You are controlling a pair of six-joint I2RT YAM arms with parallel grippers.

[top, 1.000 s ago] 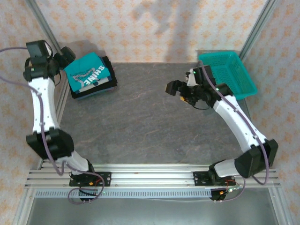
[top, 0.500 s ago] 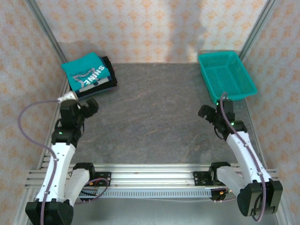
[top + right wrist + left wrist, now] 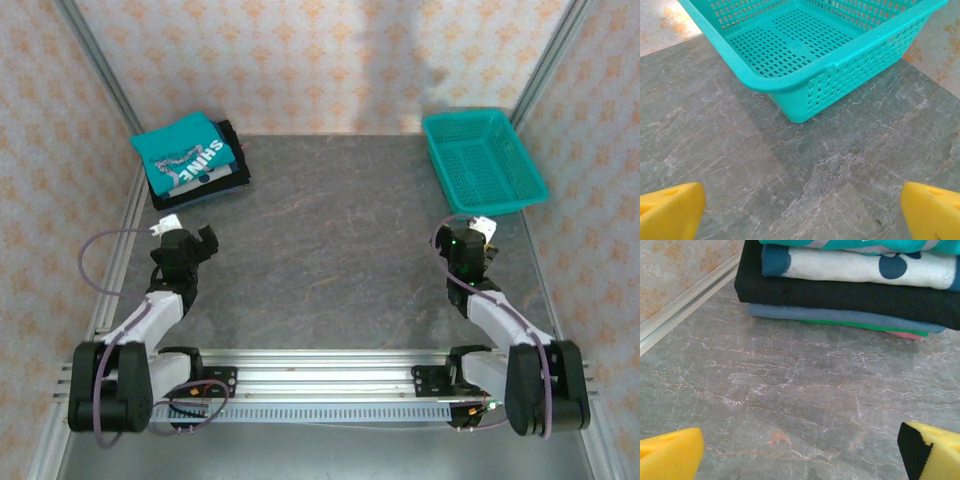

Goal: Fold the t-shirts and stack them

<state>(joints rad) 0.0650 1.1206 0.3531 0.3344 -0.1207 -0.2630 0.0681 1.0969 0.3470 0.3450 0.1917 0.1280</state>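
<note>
Shirts — where?
Folded and stacked at far-left corner of table, set askew, straight ahead of left gripper; nearer that one by far.
Jaws?
Wide apart on both, holding nothing — same on right gripper, pointed at basket, well apart from them.

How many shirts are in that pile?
6, in one pile at the table's far left corner: teal on top, then navy-and-white, black, blue, green, pink. More may hide between.
</note>
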